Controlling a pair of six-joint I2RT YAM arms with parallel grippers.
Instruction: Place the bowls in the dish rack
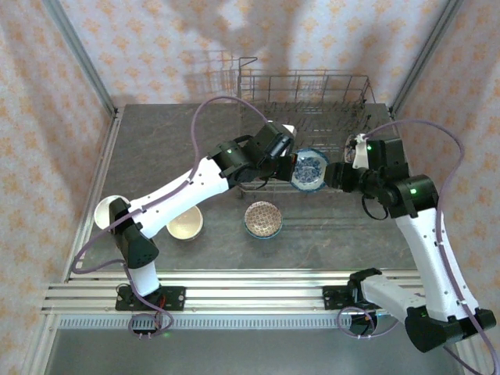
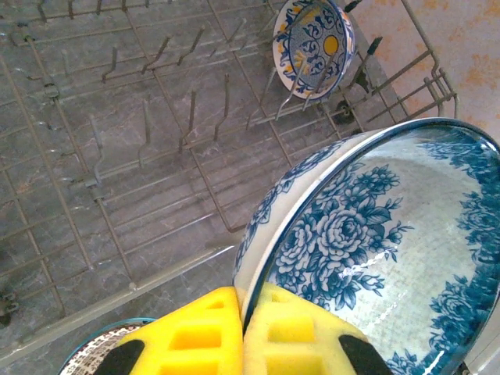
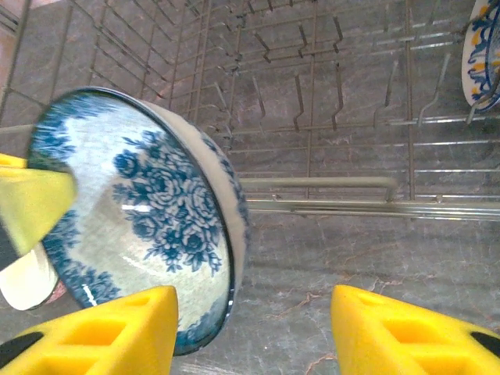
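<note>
My left gripper (image 2: 244, 312) is shut on the rim of a blue-and-white floral bowl (image 2: 375, 258), holding it tilted on edge just in front of the dish rack (image 1: 312, 117). My right gripper (image 3: 254, 328) is open, and the lower edge of that bowl (image 3: 133, 211) sits between its fingers, close to the left finger (image 3: 101, 336) and far from the right one. In the top view the floral bowl (image 1: 309, 169) hangs between the left gripper (image 1: 281, 152) and the right gripper (image 1: 340, 173). A blue-white bowl with an orange centre (image 2: 312, 43) stands among the rack's tines.
On the table in front of the rack lie a brown-red patterned bowl (image 1: 263, 219) and a cream bowl (image 1: 185, 223). A white bowl (image 1: 105, 211) sits at the left edge, partly behind the left arm. The rack's tines (image 2: 156, 141) are mostly unoccupied.
</note>
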